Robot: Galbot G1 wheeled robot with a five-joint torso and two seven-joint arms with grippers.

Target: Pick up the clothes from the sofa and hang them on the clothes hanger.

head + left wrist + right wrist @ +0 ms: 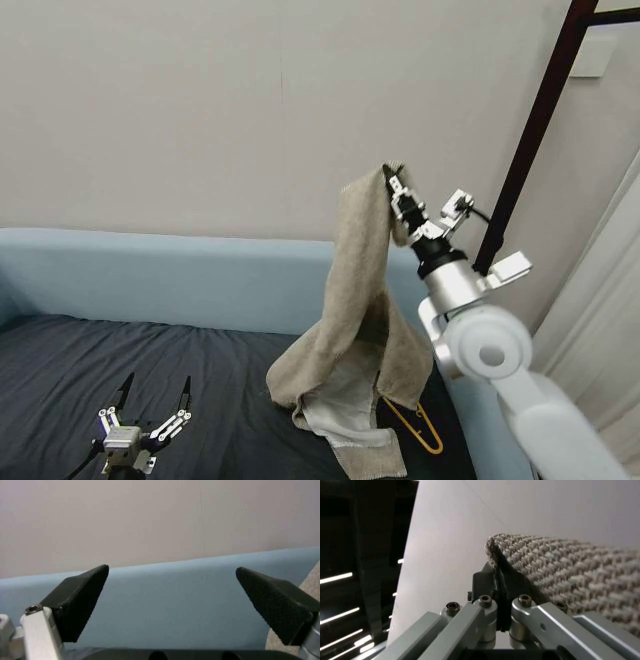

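A beige knitted garment (358, 330) hangs in a long drape from my right gripper (392, 183), which is shut on its top edge, raised in front of the wall. Its lower part, with a pale lining, still rests on the dark sofa seat (150, 370). In the right wrist view the knit fabric (570, 566) is pinched between the shut fingers (492, 587). An orange wire hanger (420, 425) lies on the seat under the garment's hem. My left gripper (150, 402) hovers low over the seat at the front left, open and holding nothing; its black fingertips (80, 600) stand wide apart.
The light blue sofa back (160, 275) runs along the wall. A dark slanted rack pole (530, 130) rises at the right, just behind my right arm. A pale curtain (600, 300) hangs at the far right.
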